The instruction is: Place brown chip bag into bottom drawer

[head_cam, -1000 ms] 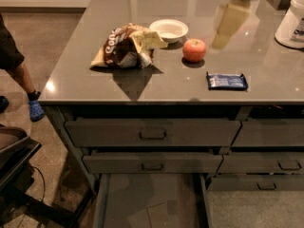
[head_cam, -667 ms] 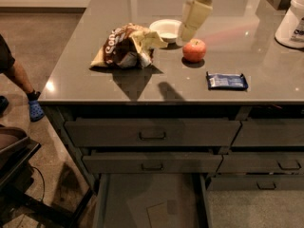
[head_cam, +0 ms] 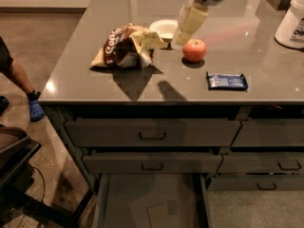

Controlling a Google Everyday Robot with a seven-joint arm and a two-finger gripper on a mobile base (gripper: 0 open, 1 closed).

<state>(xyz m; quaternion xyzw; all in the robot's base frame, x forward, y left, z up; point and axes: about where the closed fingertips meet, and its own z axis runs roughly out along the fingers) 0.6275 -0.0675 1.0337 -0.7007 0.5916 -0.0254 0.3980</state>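
The brown chip bag (head_cam: 127, 47) lies crumpled on the grey countertop (head_cam: 142, 87), left of centre, dark brown with cream-yellow parts and white lettering. The bottom drawer (head_cam: 152, 203) stands pulled open below the counter, its flat grey floor showing. My gripper (head_cam: 186, 26) hangs from the top of the view, cream-coloured, above the counter just right of the bag, between the white bowl and the apple. It holds nothing that I can see.
A white bowl (head_cam: 163, 28) sits behind the bag. A red apple (head_cam: 194, 50) and a flat blue wrapper (head_cam: 226, 80) lie to the right. A white tub (head_cam: 292, 20) stands far right. Two shut drawers with loop handles (head_cam: 152, 136) sit above the open one. A person's leg (head_cam: 19, 80) is at left.
My gripper has moved left across the counter, from right of the apple to just right of the chip bag. The bag and other objects have not moved.
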